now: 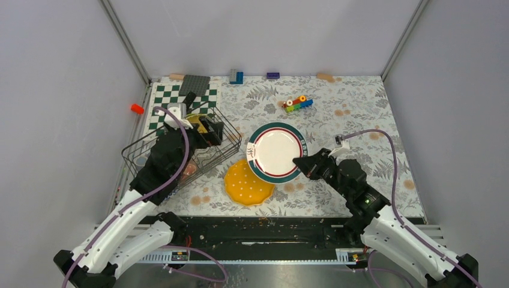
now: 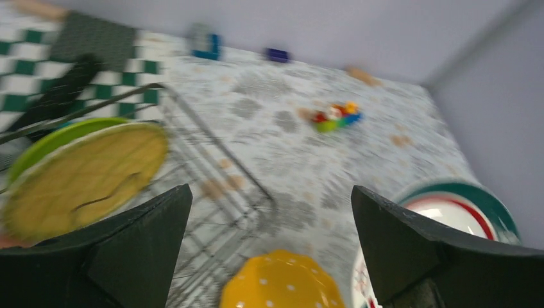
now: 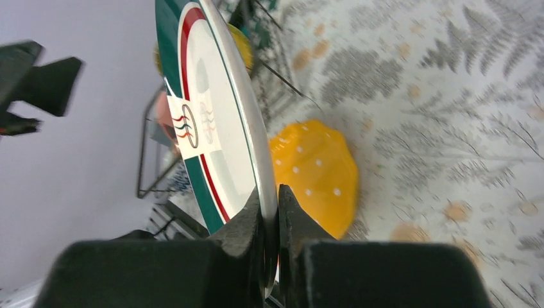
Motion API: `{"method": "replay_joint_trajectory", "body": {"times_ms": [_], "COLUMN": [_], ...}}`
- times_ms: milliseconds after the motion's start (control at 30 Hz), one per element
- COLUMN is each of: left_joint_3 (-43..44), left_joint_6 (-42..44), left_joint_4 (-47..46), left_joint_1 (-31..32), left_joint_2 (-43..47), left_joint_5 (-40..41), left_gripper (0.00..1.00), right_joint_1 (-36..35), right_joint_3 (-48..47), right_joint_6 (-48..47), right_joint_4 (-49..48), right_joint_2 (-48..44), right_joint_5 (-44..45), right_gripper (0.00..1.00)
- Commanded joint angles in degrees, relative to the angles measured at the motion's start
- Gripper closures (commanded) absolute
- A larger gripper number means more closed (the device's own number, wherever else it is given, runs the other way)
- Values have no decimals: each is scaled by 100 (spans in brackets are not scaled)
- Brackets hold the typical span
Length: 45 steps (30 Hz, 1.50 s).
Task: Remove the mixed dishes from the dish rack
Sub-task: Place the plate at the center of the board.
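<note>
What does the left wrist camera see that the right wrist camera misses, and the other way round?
Only the left wrist view: the cluster of toy bricks, a blue brick and a purple brick by the far wall, and a lime-green plate standing in the dish rack.
Only the right wrist view: the right fingers pinched on the white plate at its rim, and the crest on its face.
Both: the white plate, the dotted yellow plate lying on the table, and rack wires.

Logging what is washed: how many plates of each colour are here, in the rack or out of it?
white plate: 1
orange plate: 1
yellow plate: 1
lime plate: 1
Total: 4
</note>
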<state>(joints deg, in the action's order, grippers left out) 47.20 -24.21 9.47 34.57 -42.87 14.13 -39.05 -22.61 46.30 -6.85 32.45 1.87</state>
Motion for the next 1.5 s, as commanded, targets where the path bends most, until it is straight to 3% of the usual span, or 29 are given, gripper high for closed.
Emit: {"method": "replay_joint_trajectory", "body": {"times_ms": [0,100,267,633,1100,1467], "left_joint_3": [-22,-4,-24,-122,-59,26], "left_joint_6": [-274,-278,-175,-85,182,250], "left_joint_4": [667,856,784,634,480,453], "left_joint_1": [-3,-3,-3,-10,-8,-5], "left_joint_2": [-39,-151,-390,-508,-792,-971], "left_joint_5": [2891,3228,3028,2897,2511,2402], "left_gripper": [1,1,1,1,1,1], "right_joint_1": [-1,-5,-4,-4,-25,-218], "right_joint_3": [-399,-599,-887,-1359,-1521,-1843], "right_joint_6": [230,257,340,439,355,-226], "right_joint_4": [621,1021,1042,316,-3,619], "right_joint_2": [303,760,1623,3484,4539,4705], "right_joint_5": [-4,-488,-1159,-2028,-2473,-2187], "right_gripper": [100,100,100,99,84,56]}}
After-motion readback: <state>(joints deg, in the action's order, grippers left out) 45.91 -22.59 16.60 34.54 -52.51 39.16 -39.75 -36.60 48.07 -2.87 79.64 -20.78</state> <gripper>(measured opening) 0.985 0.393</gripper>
